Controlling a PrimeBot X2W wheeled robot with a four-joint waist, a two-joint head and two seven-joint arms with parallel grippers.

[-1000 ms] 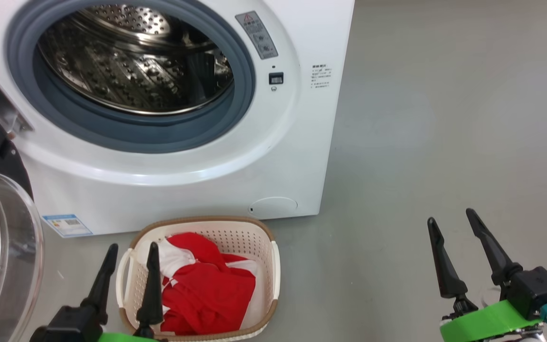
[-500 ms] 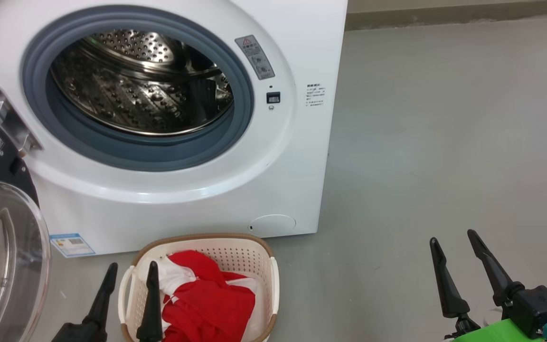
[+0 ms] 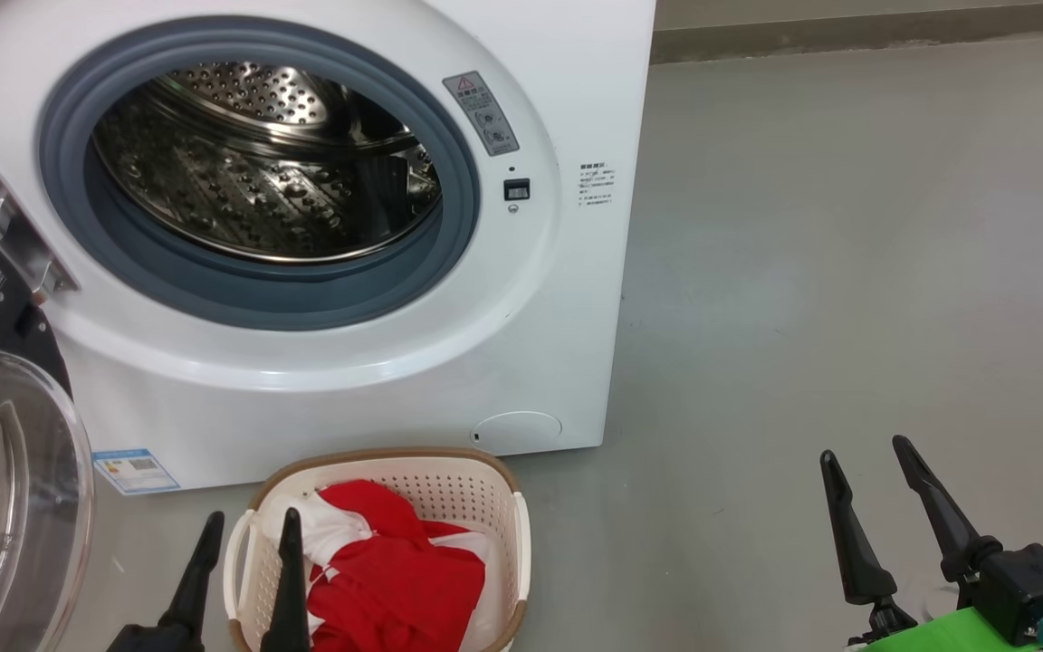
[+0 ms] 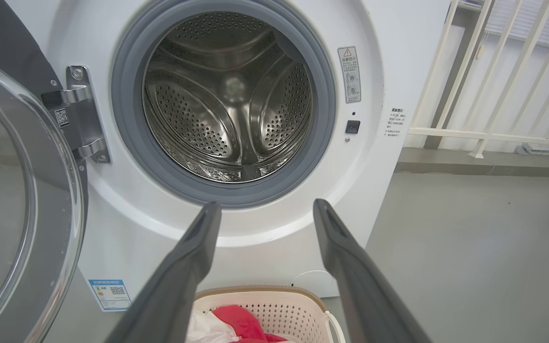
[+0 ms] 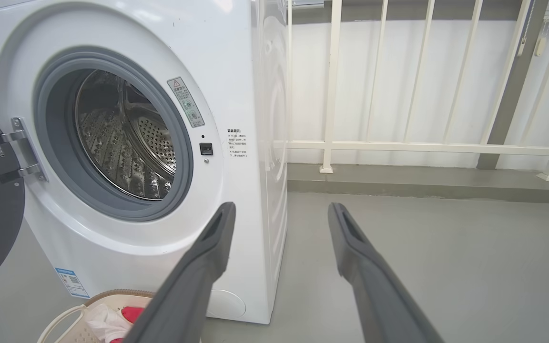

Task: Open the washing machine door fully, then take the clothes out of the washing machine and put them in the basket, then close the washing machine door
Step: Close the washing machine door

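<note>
The white washing machine [image 3: 540,299] stands with its washing machine door [image 3: 5,507] swung wide open to the left, glass bowl facing out. Its steel drum [image 3: 268,172] holds no fabric that I can see, as the left wrist view confirms [image 4: 229,100]. Red and white clothes [image 3: 395,580] lie in the cream basket [image 3: 521,543] on the floor in front of the machine. My left gripper [image 3: 250,523] hovers open over the basket's left end, nothing between its fingers. Open and holding nothing, my right gripper [image 3: 861,448] hangs over bare floor to the right.
Grey floor [image 3: 847,272] stretches to the right of the machine. A white railing [image 5: 422,143] on a low kerb runs along the back. The open door [image 4: 17,200] takes up the space left of the basket.
The head camera has tilted up, so the whole picture slid down: more of the machine's top shows and less of the basket and grippers. Both grippers stay open.
</note>
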